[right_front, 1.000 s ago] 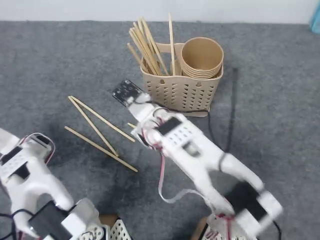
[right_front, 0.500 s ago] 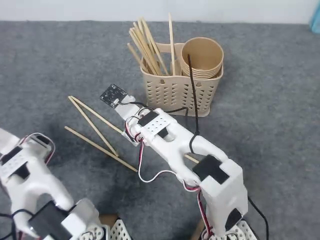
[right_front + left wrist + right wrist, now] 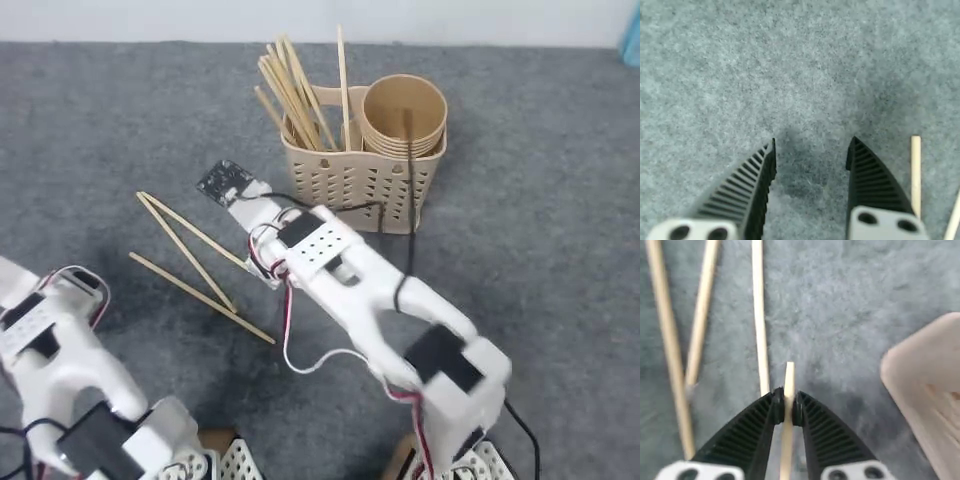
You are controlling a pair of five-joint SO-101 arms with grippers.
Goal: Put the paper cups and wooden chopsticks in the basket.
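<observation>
A beige perforated basket (image 3: 350,185) at the back of the grey carpet holds a stack of paper cups (image 3: 404,115) and several wooden chopsticks (image 3: 295,95). Three loose chopsticks (image 3: 190,250) lie on the carpet to its front left. My right arm (image 3: 340,265) stretches over their near ends. In the right wrist view my right gripper (image 3: 787,395) is shut on one chopstick (image 3: 788,377), with other chopsticks (image 3: 757,315) beside it and the basket corner (image 3: 930,390) close by. My left gripper (image 3: 813,142) hangs open over bare carpet, a chopstick end (image 3: 915,170) beside one finger.
My left arm (image 3: 45,340) sits at the front left corner. A black cable (image 3: 408,170) from the right arm hangs in front of the basket. Open carpet lies to the right of the basket and at the far left.
My right gripper has hardly moved and is still over the loose chopsticks. The left arm has not moved.
</observation>
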